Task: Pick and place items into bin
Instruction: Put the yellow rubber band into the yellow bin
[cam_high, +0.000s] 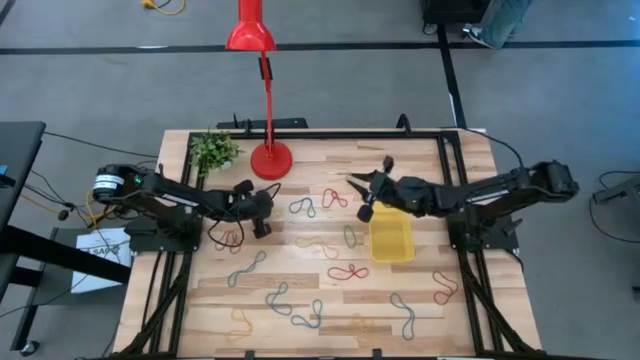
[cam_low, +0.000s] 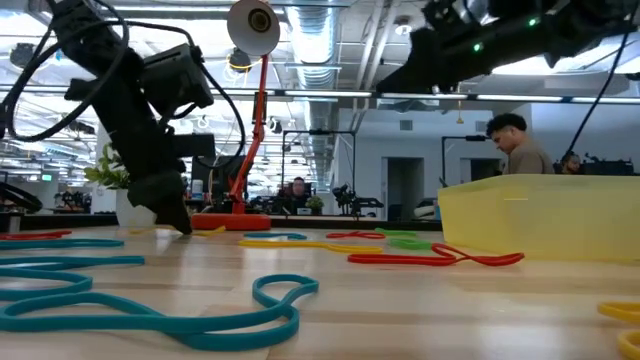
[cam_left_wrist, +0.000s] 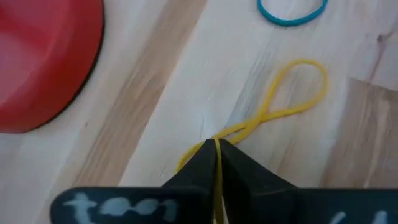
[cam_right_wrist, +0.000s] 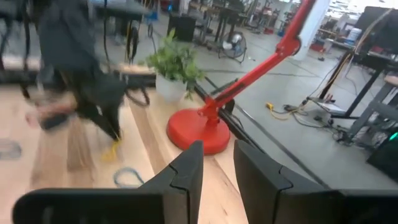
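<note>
**Bench stock: loops mostly unsorted, one yellow loop in the grip**

Landmark: the bin (cam_high: 392, 241), a shallow yellow translucent tray on the right-centre of the bench (cam_high: 330, 160).

- Bin contents: as far as the high view shows, nothing lies in it; the low view gives only its outer wall, so the floor cannot be checked there.
- Left pincer (cam_high: 262, 226): well to the left of the bin, near the red lamp base (cam_high: 271, 159), down at the bench surface. Its fingers are together, clamped on a yellow loop (cam_left_wrist: 273, 106); the left wrist view shows the band pinched between the tips, the rest of it trailing on the wood. Not yet lifted, by the look of it.
- Right pincer (cam_high: 366, 200): raised just beside the bin's upper left corner, fingers apart, holding nothing; waiting.
- Loops left on the bench: a blue one (cam_high: 302, 208) and a red one (cam_high: 335, 198) left of the bin; a red one (cam_high: 348, 272) and a teal one (cam_high: 246, 269) below and left of it; a blue one (cam_high: 444, 288) below it; more toward the front edge.
- Non-stock: a small potted plant (cam_high: 213, 150), far left of the bin.

Judgement: the task is at an early stage, with one loop gripped, none seen delivered and many remaining.
</note>
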